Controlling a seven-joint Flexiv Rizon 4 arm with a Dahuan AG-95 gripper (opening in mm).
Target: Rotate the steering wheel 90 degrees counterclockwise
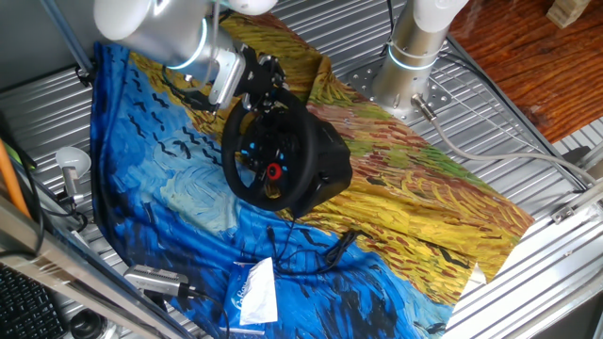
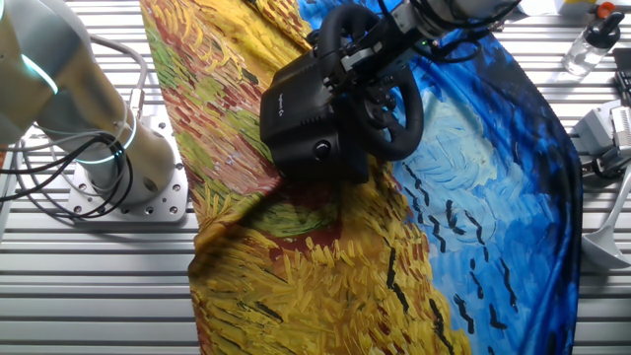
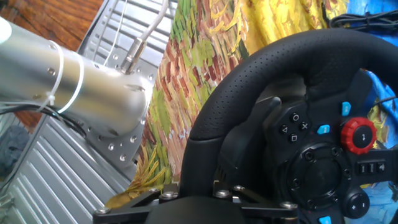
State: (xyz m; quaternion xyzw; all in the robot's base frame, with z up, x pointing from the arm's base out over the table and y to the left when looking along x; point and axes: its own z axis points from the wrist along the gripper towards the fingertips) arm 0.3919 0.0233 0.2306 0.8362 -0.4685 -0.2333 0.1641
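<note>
Gripper (image 1: 256,83) sitting at steering wheel (image 1: 268,151) top rim; grip state unclear, prob clamping. Rim looking stiff, textured, grippy; base (image 2: 306,118) heavy.

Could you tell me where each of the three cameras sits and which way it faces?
One fixed view: high on the wheel-face side, looking down at the steering wheel; the gripper meets its upper rim.
The other fixed view: the opposite side, looking at the wheel's black base; the robot pedestal stands left.
Hand view: on the hand, right against the wheel rim, with the red button at the right and gripper body at the bottom edge.
Both fixed views share the wheel, the painted cloth and the pedestal.
</note>
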